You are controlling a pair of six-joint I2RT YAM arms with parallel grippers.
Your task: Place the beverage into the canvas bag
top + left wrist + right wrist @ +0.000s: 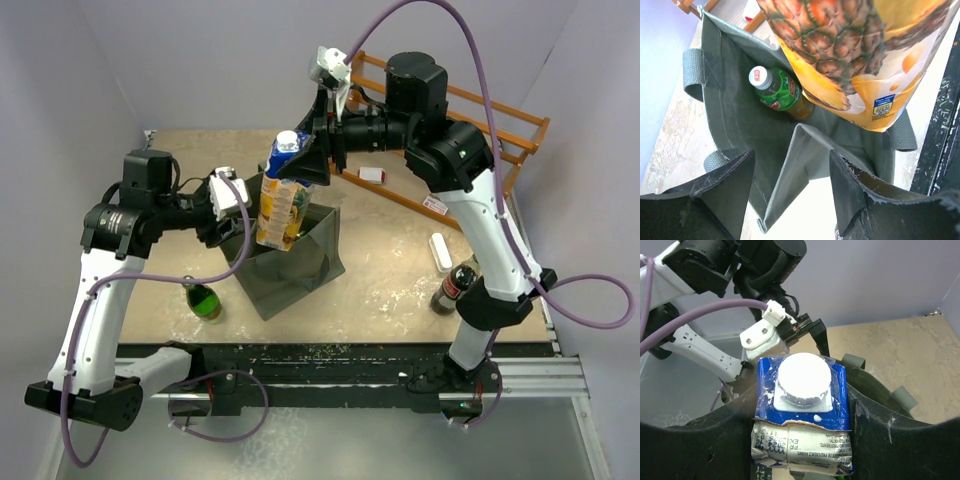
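Note:
The dark grey-green canvas bag (300, 270) stands open at the table's middle. My right gripper (308, 165) is shut on the top of a pineapple juice carton (282, 205) with a blue top and white cap (804, 375). It holds the carton upright over the bag's mouth, the bottom still above the rim. The left wrist view shows the carton (860, 60) above a green bottle (781, 93) lying on the bag's floor. My left gripper (792, 200) is open at the bag's left rim (800, 150), with a fold of fabric between the fingers, not clamped.
A green bottle (205, 300) stands on the table left of the bag. A cola bottle (455, 285) and a white object (440, 250) are by the right arm. A wooden rack (500, 120) leans at the back right.

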